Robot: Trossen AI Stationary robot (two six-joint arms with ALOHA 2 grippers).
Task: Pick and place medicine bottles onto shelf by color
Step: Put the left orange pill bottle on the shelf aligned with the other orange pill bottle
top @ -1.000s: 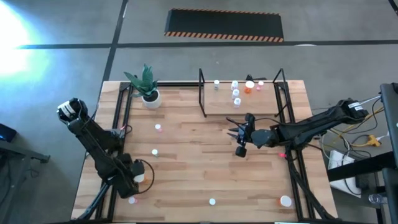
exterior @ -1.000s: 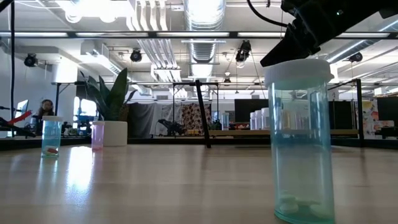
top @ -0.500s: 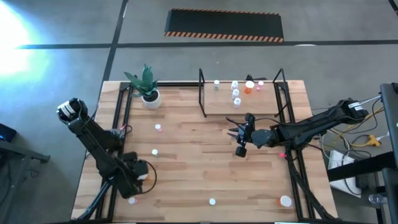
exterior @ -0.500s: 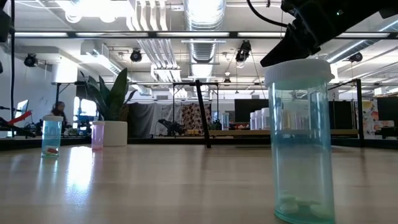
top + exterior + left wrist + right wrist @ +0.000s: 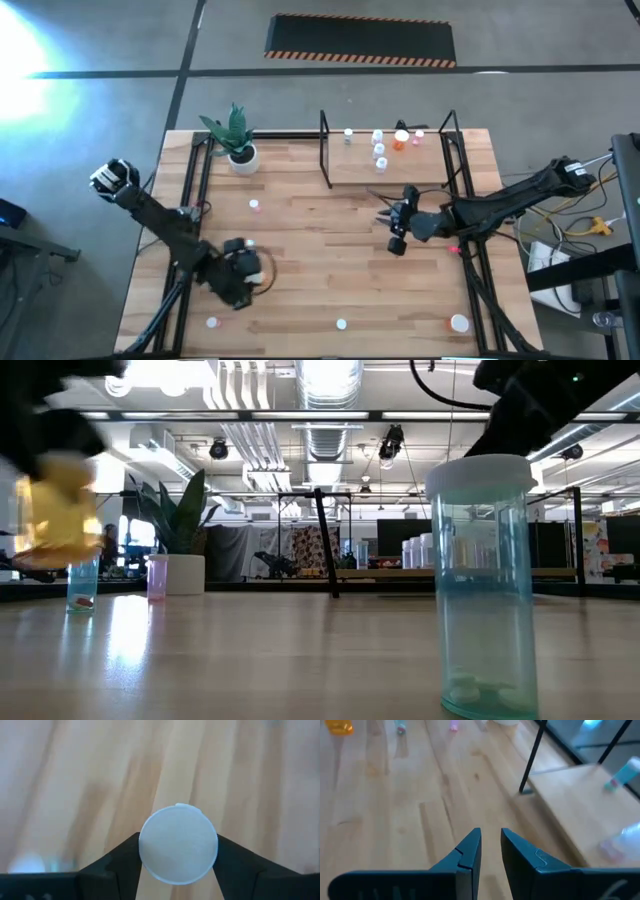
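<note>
Nearest the low camera stands a blue-green bottle (image 5: 481, 585) on the table (image 5: 300, 290), untouched. Beyond it, the left gripper (image 5: 177, 855) has closed on a bottle with a white cap (image 5: 178, 843); a second ago it stood wide open near the table's left front edge, and it has since shifted toward the table's middle with its jaws narrowing onto the cap from both sides. In the low view the load shows as a blurred orange bottle (image 5: 55, 510) raised clear of the surface, so I judge the pick made and the carry to the shelf (image 5: 385, 165) begun. The right gripper (image 5: 490, 845) hangs over bare wood in front of the shelf, jaws narrow with nothing between them, and has drawn slightly to the right. Loose bottles remain scattered on the tabletop; several already stand on the shelf at the far side. A potted plant (image 5: 236, 140) sits at the far left. Behind lies an open workshop with ceiling ducts and lamps.
</note>
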